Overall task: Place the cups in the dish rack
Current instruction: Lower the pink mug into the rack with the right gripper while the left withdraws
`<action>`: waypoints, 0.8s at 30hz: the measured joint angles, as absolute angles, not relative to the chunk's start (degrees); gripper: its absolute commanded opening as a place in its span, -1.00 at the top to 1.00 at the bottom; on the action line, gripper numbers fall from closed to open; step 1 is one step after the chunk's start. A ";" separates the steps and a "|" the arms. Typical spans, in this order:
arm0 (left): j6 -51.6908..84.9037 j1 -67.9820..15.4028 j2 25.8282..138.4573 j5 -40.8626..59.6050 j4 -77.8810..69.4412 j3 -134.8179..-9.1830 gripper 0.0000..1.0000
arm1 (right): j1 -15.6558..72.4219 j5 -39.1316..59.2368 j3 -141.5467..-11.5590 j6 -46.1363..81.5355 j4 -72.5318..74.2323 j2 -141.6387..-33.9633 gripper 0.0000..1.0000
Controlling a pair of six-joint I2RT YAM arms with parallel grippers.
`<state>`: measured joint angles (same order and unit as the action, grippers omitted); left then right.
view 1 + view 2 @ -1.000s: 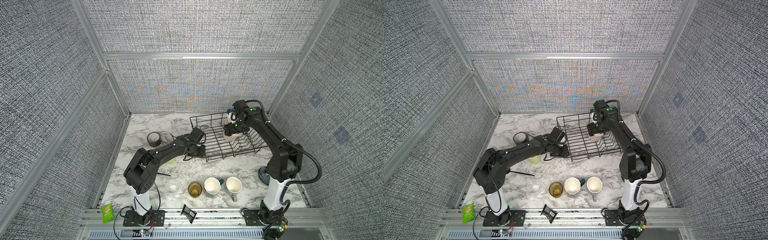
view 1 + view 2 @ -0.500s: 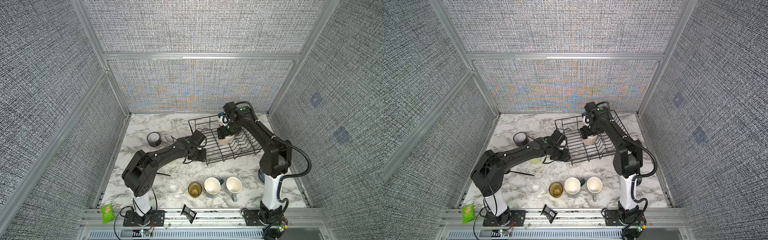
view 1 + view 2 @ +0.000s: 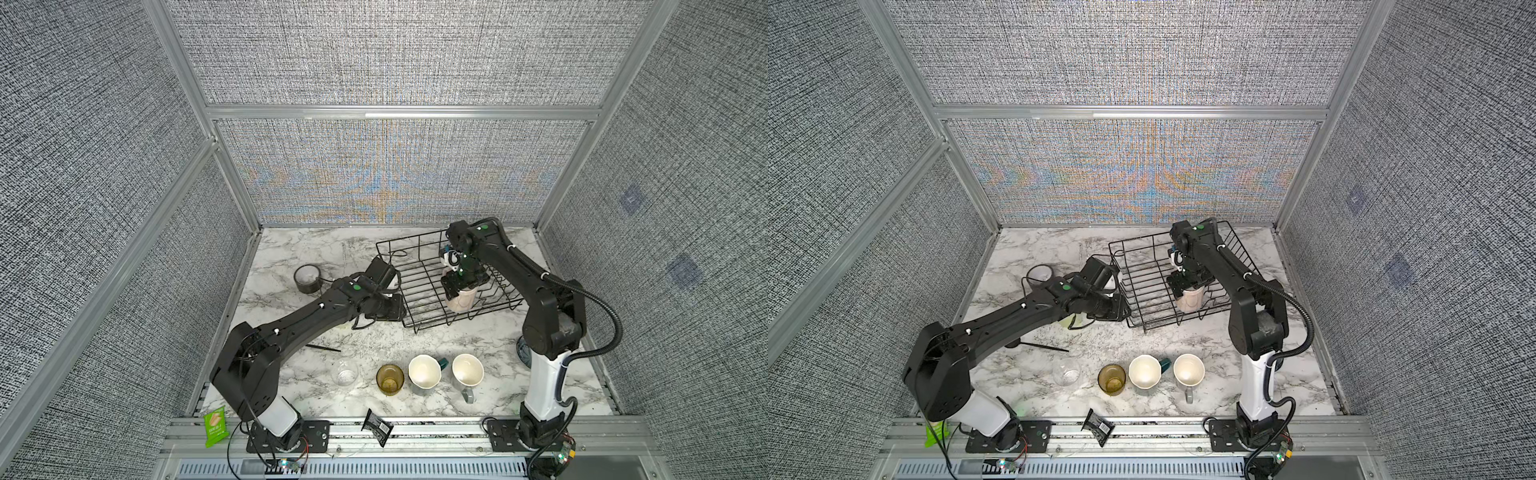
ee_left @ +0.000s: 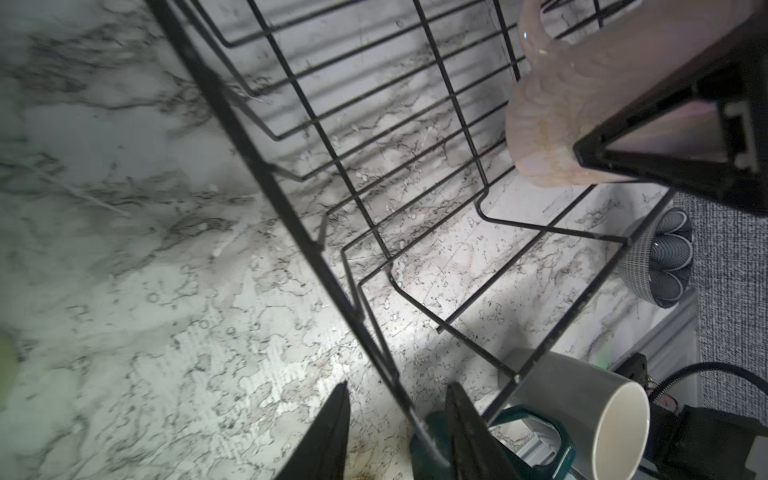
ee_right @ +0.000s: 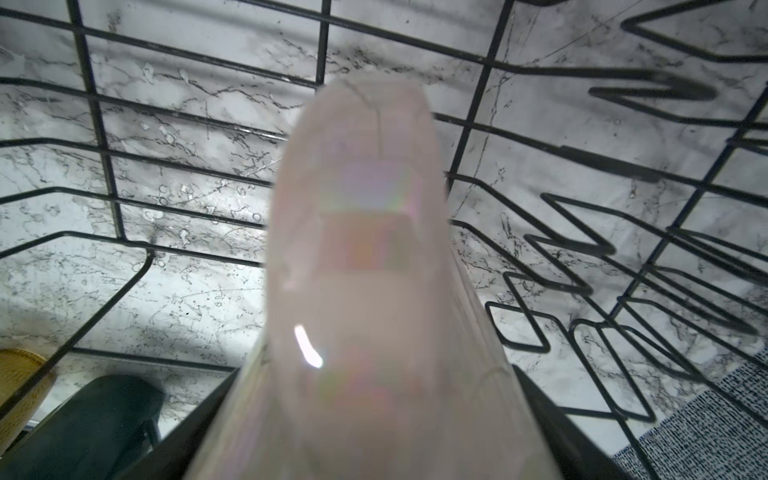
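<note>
4 cups of yours stand in a row at the near edge of the table (image 3: 291, 257), left to right: small clear glass (image 3: 345, 372), amber glass tumbler (image 3: 390, 377), teal mug (image 3: 424, 371), grey mug (image 3: 467, 370), all outside the dish rack (image 3: 419, 286) at the far right. Your right end effector (image 3: 459, 291) is clamped on the tall pink mug (image 3: 460, 304), holding it upright inside the rack, just left of the plate prongs (image 5: 648, 94); whether its base touches the wires cannot be told. Your left end effector (image 4: 398, 386) sits at the rack's near-left side, fingers apart with a rim wire between them. A sliver of the light green mug (image 3: 1068, 322) shows under your left arm.
</note>
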<state>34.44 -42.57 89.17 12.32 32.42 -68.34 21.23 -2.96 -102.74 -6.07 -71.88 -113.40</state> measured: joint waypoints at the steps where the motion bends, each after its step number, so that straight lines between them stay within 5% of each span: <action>1: 34.44 -42.39 88.25 10.83 33.30 -68.49 0.17 | 21.21 -3.57 -102.56 -5.58 -71.92 -113.45 -0.12; 12: 32.93 -39.22 78.87 -3.62 41.21 -67.75 0.07 | 22.70 -5.69 -97.49 7.22 -69.91 -111.94 -0.13; 24: 34.63 -34.09 74.08 -14.06 47.72 -65.19 -0.62 | 21.98 -5.72 -94.26 9.02 -67.53 -111.63 -0.51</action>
